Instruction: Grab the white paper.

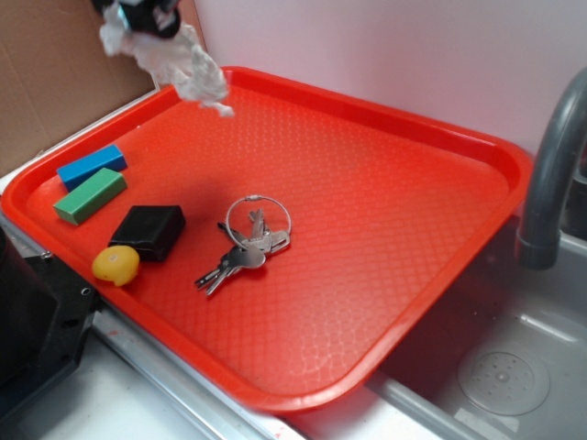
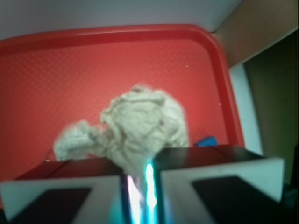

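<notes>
Your gripper (image 1: 139, 13) sits at the very top left of the exterior view, mostly cut off by the frame, and it is clenched on the crumpled white paper wad (image 1: 188, 66). The wrist view confirms this: the two fingers (image 2: 60, 184) are pressed almost together, with the lumpy, grey-creased tissue bulging out ahead of them and only a thin sliver of gap between the jaws.

The paper hangs clear of the red plastic tray (image 1: 385, 275), above its far left corner, with a loose tail trailing down toward the rim; I see nothing of it touching the tray surface. So I judge the grab itself done and the lift well under way. What is left for you is little: check the hold is firm, since only part of the wad seems pinched and soft tissue can slip or tear.

Everything else lies untouched on the tray, well apart from the paper: a blue rectangular block (image 1: 92, 165), a green rectangular block (image 1: 89, 195) just beside it, a small black box (image 1: 149, 230), a yellow rounded toy (image 1: 116, 265) touching that box, and a bunch of metal keys on a wire ring (image 1: 246, 247).
</notes>
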{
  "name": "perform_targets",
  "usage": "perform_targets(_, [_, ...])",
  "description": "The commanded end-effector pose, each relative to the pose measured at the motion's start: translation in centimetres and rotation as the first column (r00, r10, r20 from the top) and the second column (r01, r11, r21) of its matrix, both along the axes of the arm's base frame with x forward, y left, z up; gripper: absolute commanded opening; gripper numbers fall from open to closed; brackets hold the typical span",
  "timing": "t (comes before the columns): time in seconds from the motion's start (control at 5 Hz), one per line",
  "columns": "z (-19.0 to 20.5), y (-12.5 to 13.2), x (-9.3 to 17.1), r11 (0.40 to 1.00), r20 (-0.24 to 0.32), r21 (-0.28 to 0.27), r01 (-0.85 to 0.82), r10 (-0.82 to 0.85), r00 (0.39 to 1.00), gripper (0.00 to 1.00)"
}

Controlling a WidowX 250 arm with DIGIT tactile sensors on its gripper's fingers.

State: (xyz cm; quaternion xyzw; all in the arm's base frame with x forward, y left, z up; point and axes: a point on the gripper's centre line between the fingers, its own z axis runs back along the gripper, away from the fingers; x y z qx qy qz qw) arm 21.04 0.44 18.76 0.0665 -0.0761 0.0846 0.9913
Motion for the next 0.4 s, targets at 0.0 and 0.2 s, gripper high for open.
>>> perform_targets(0.0, [8.6,-2.0,0.9,0.992,0.095,-0.125,0.023,-0.012,0.995,0.0])
perform_targets(0.2, [7.3,-0.7,2.6,0.996,0.09,-0.089,-0.024,0.032,0.995,0.0])
